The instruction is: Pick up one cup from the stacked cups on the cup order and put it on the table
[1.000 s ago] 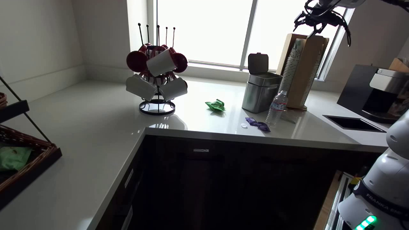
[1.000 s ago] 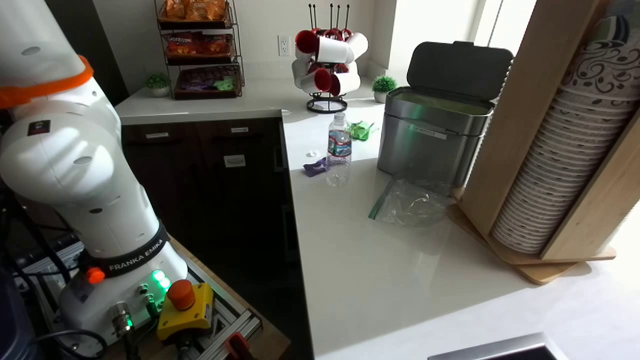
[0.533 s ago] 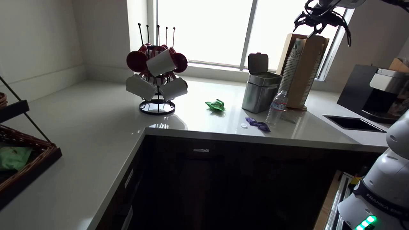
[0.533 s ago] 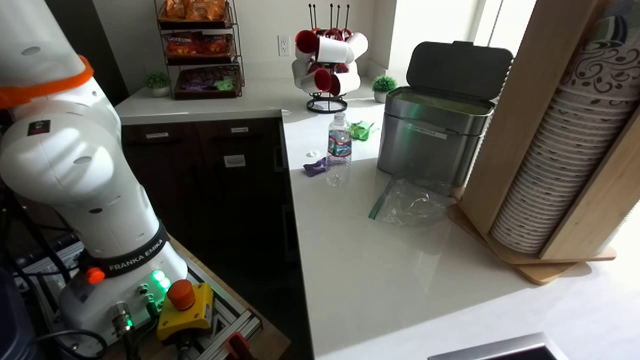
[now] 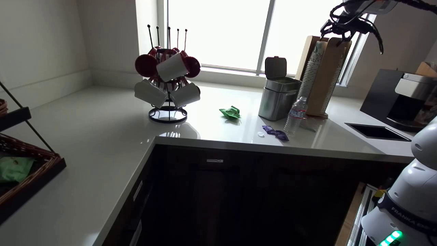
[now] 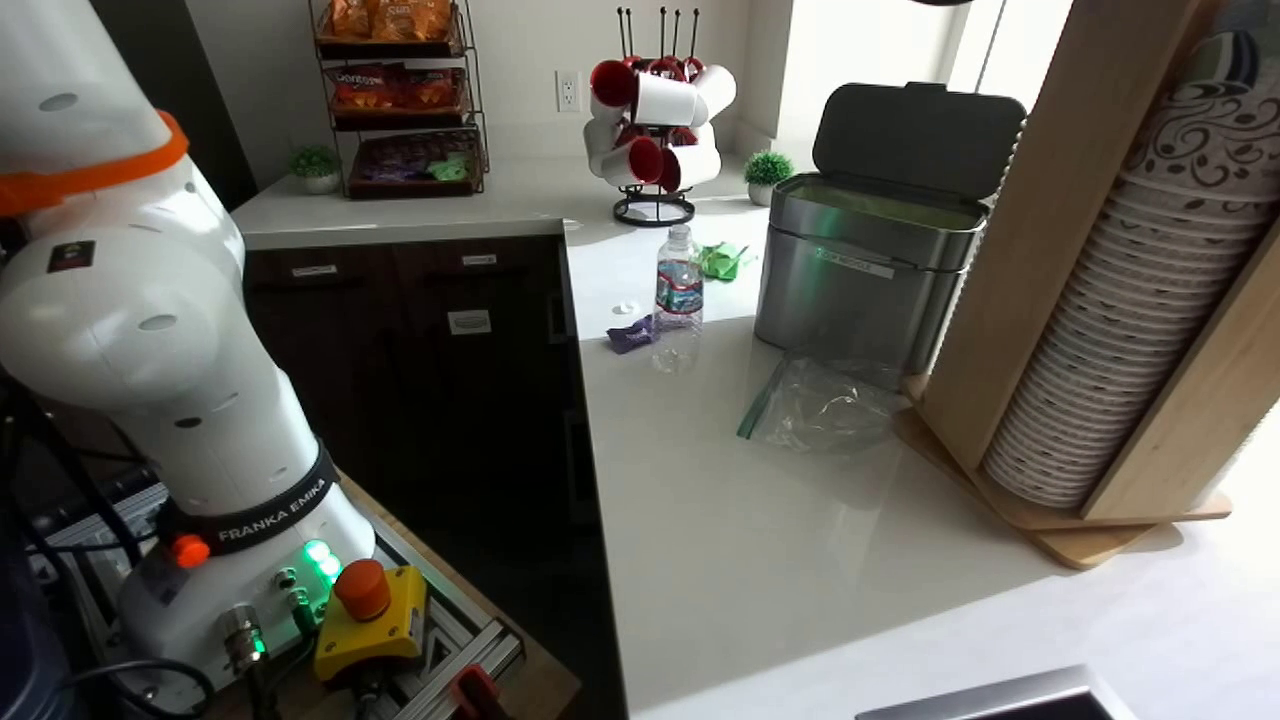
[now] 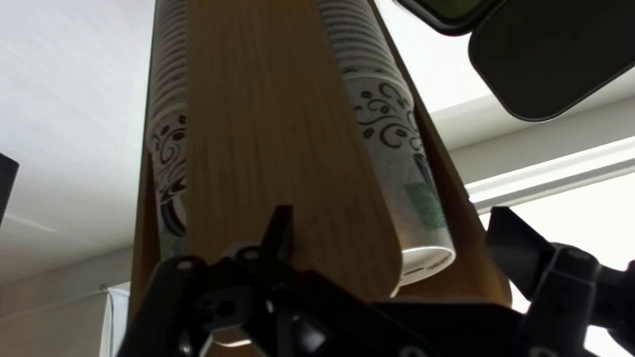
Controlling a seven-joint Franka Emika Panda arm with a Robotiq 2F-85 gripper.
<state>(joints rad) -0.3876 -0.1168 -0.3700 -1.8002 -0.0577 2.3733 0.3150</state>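
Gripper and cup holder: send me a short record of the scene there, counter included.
gripper: open, at the top of the holder, nothing held
touching holder: cannot tell
cups: stacked bottoms up in the holder
canister: beside the holder, lid open
bottle: upright on the counter
bag: on the counter, near the canister
pick: not yet made

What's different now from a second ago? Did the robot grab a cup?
The gripper moved a bit down and toward the right of the picture in an exterior view. Its jaws are open, and it hasn't grabbed or let go of anything. The stacked cups, bottle and mugs stayed put.
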